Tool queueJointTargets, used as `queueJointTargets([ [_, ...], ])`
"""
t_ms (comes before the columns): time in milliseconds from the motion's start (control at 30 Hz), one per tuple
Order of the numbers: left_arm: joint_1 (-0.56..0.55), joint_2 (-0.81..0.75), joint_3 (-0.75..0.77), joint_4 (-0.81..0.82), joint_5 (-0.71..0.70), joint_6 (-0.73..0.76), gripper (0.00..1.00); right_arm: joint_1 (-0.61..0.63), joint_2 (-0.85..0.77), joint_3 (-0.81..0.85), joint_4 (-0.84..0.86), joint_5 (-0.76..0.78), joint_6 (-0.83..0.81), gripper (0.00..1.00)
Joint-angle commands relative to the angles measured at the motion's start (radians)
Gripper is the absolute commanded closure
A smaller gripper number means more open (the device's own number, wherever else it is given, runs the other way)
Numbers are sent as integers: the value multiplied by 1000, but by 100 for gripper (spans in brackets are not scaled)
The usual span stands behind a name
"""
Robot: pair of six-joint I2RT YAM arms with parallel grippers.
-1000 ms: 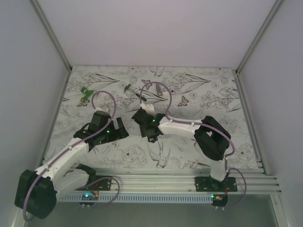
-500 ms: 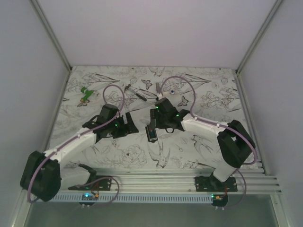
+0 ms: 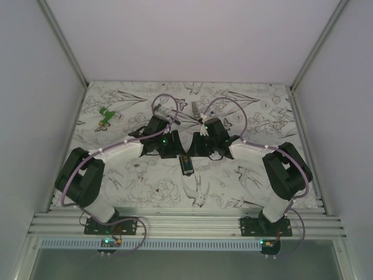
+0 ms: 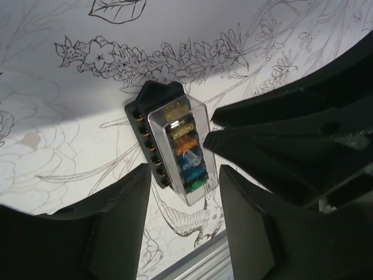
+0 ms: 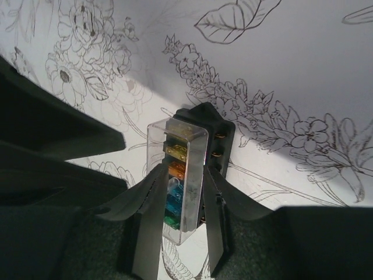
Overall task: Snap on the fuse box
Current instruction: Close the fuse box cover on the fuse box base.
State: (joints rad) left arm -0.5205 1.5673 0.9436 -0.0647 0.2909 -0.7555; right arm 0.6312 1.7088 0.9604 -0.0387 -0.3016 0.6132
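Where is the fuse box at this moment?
In the top view, the fuse box lies on the table, near its middle, between the left gripper and the right gripper.

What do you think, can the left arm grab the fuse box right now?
Probably yes. The left gripper looks to straddle the fuse box with open fingers and nothing in between. The right gripper crowds close around the box too, though.
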Motion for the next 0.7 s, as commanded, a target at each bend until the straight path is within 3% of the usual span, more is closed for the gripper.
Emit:
queueJointTargets([
  [0, -15, 76, 44, 0, 23, -10, 49, -8, 39, -11, 66, -89, -3, 65],
  [300, -22, 184, 62, 0, 45, -20, 78, -12, 104, -56, 98, -124, 17, 79],
  [467, -21, 211, 22, 0, 29, -28, 83, -14, 126, -67, 63, -126, 16, 79],
  [667, -6, 208, 5, 0, 49, -41, 81, -16, 120, -66, 44, -143, 34, 82],
])
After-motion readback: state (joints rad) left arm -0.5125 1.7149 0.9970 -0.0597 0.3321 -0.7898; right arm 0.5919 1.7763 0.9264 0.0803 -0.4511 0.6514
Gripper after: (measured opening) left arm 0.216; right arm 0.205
